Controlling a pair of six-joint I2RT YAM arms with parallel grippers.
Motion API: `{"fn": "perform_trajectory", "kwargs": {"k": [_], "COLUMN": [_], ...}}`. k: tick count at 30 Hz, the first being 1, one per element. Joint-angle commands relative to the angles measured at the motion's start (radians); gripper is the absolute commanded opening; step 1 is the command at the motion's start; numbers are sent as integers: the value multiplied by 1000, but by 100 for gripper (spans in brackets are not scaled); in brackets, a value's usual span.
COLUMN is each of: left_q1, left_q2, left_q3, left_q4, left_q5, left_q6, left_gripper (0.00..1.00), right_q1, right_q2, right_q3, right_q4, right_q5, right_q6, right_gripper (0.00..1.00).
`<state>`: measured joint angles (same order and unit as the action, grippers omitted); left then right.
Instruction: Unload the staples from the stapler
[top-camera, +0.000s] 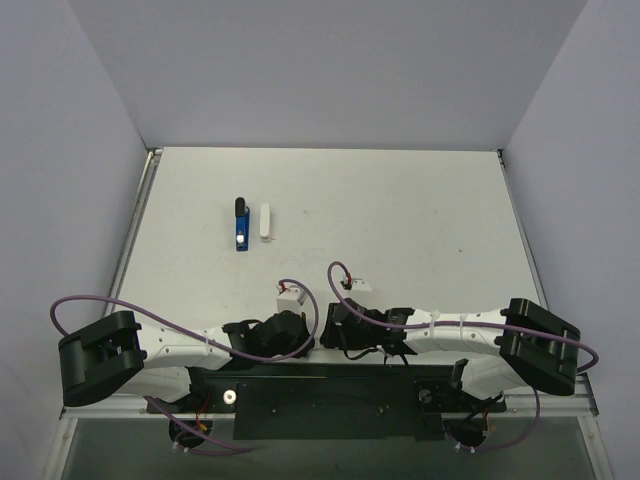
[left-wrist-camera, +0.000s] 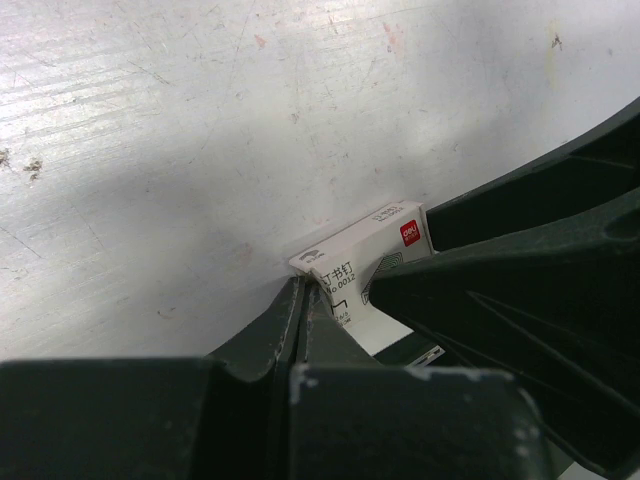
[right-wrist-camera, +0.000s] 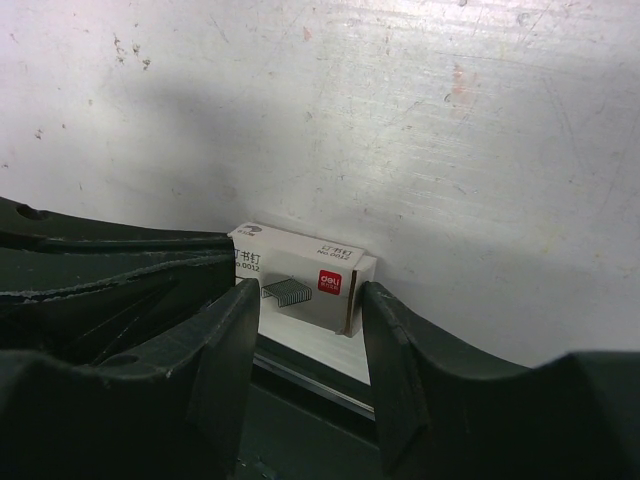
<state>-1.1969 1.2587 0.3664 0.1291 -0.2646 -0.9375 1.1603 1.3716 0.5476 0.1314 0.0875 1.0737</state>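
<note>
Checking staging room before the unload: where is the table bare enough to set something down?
Bare: the right half of the table, from the white piece beside the stapler across to the right wall, and the far strip beyond both. Crowded: the near-centre edge, where both sets of jaws crowd the staple box.

Both arms are sitting folded along the bottom of the top view. The left arm is stretching out to the lower left, bending at its elbow and doubling back toward the centre; the right arm is mirroring it on the lower right. The left gripper is pressing its fingers flat together, tips pointing up the frame. The right gripper is holding its fingers parted, a clear gap showing between them.
</note>
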Motion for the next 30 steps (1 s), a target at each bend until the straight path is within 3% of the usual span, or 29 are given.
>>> {"fn": "perform_trajectory", "kwargs": {"k": [1, 6, 17, 30], "left_q1": [-4, -4, -4, -4], "left_q2": [21, 16, -33, -154], "left_q3": [5, 6, 6, 66], "left_q4": [-17, -20, -48, -200], "left_q5": [4, 5, -4, -64], "left_q6": [0, 0, 11, 39], "left_gripper": [0, 0, 0, 3], "right_q1": [7, 7, 4, -56], "right_q2": [6, 6, -106, -215], "right_q3": [15, 21, 29, 72], "right_q4": [60, 56, -128, -298], "right_q5": [-20, -22, 135, 245], "right_q6": [8, 3, -44, -144], "right_gripper": [41, 41, 42, 67]}}
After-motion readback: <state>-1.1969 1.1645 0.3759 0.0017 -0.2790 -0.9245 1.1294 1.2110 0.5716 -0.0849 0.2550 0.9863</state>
